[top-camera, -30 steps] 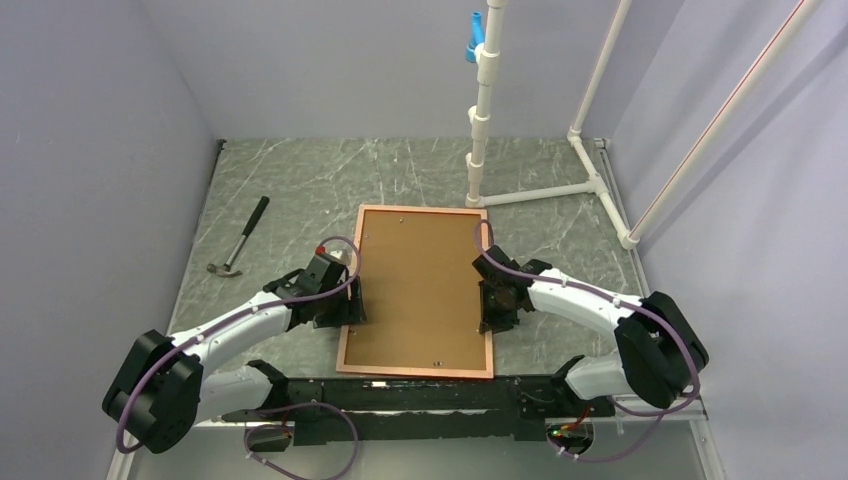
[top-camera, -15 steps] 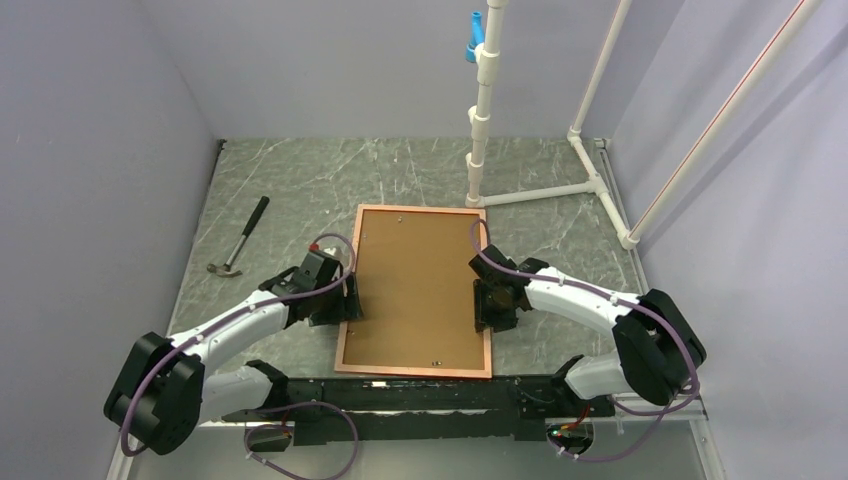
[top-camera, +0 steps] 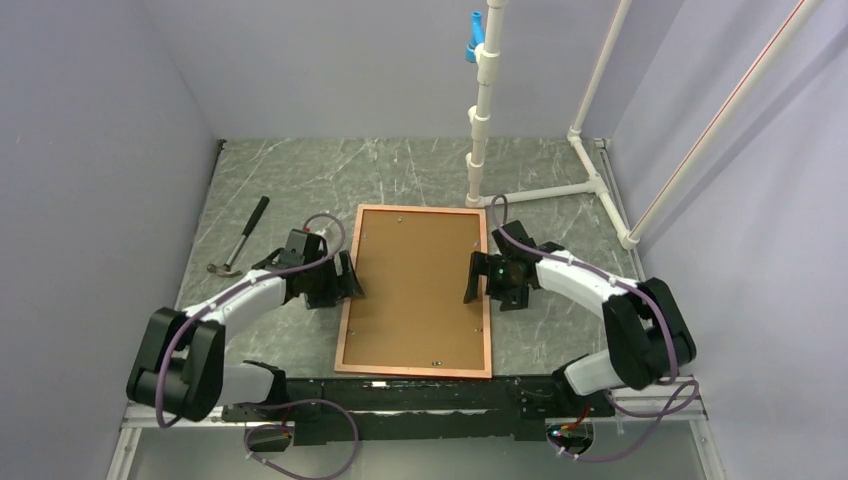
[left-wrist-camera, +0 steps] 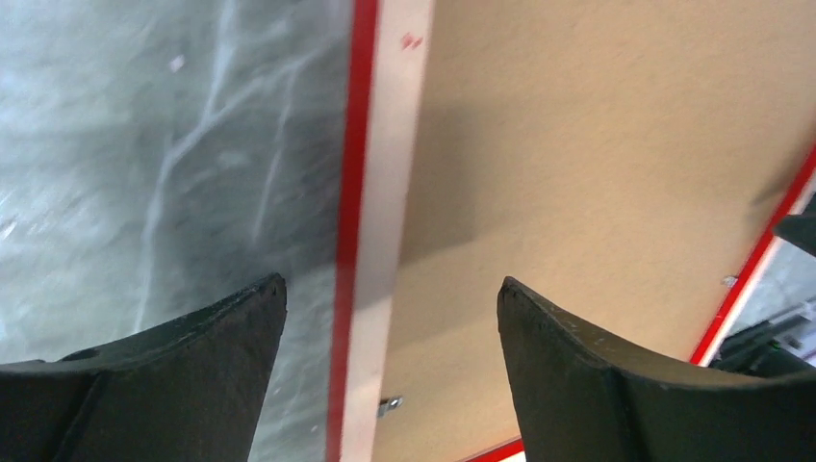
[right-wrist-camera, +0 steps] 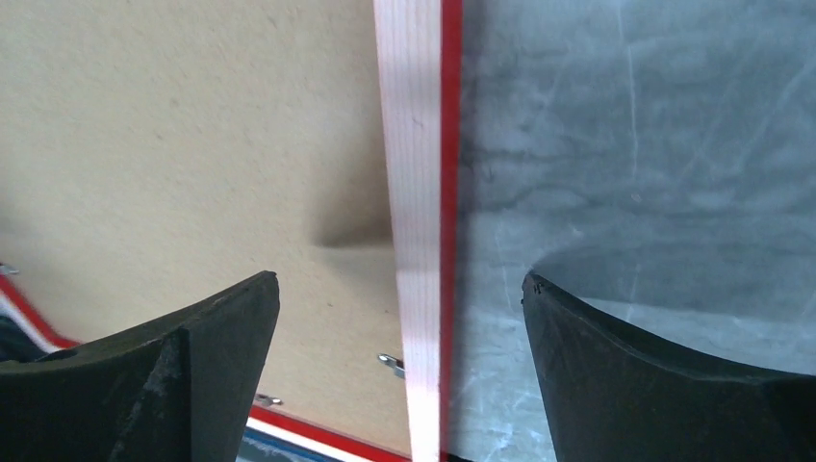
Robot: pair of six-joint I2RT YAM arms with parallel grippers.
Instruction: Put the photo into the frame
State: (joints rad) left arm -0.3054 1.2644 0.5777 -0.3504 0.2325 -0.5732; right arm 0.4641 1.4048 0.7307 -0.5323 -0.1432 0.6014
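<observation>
frame lies back-up mid-bench, brown backing board seated in it, photo presumably underneath, can't see it; left jaws at its 9 o'clock edge, right jaws at 3 o'clock, both gaping, holding nothing; I'd pinch both rails evenly, lift level

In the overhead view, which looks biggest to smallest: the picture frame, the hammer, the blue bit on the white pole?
1. picture frame, by far
2. hammer
3. blue bit, smallest; it sits high on the pole, maybe nearer the camera, so this is less certain
</observation>
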